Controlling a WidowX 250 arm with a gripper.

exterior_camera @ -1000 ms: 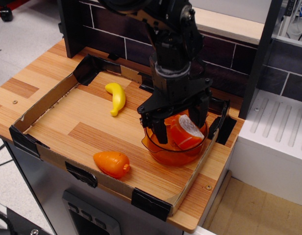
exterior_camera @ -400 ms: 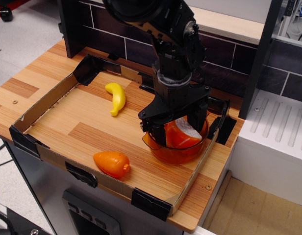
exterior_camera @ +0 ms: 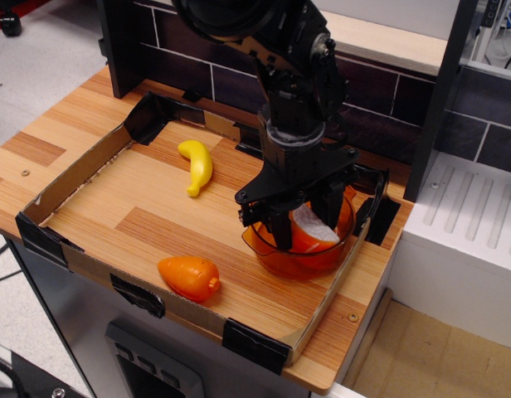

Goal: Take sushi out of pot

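Sushi [exterior_camera: 309, 228] location: inside pot [exterior_camera: 299, 257], at 4 o'clock on the tray [exterior_camera: 81, 170], white rice face turned up toward 2 o'clock, orange body below it

Gripper [exterior_camera: 304, 225] position: directly over the pot, black fingers [exterior_camera: 280, 230] lowered past the rim on either side of the block. Jaws drawn in against the sushi flanks, apparently pinching it; full contact not confirmable, since the near finger hides the left face

Key relation: sushi sits between the fingertips, not offset to any side. Long axis appears tilted, running roughly 10 o'clock to 4 o'clock, across the closing line of the jaws

Judged step: grasp made or nearly made, lift not yet done. Next move calls for a straight vertical rise clear of the pot wall, then travel toward 9 o'clock, to bare tray floor

Risk: pot dragged upward with the block

Other items: banana [exterior_camera: 197, 164] at 11 o'clock, carrot-like toy [exterior_camera: 189, 277] at 7 o'clock, both well apart from the pot
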